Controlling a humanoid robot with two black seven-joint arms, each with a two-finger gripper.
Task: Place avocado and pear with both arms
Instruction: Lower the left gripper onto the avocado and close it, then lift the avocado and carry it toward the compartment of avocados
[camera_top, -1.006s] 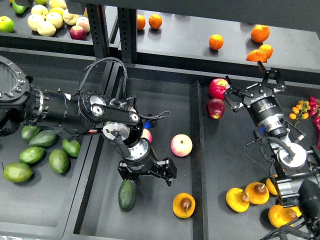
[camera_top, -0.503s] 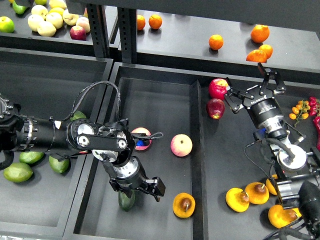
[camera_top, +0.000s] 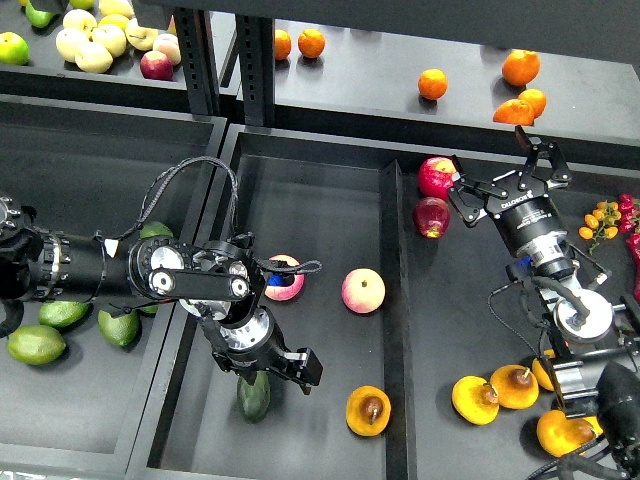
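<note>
A robot's left pincer (camera_top: 262, 372) hangs directly over the avocado (camera_top: 254, 395) at the six o'clock end of the middle tray (camera_top: 310, 210). Its jaws look spread to either side of the fruit; it is not gripping. The fruit's dark lower end shows just below the pincer. The pear (camera_top: 368, 410) lies loose at about three o'clock from it, near the same front wall. The right pincer (camera_top: 508, 188) hovers open and empty at one o'clock, over the right tray beside two red apples (camera_top: 434, 196). Both fruits appear delivered; the judgement is that release is in hand, and the next move calls for lifting the left arm straight clear.
</note>
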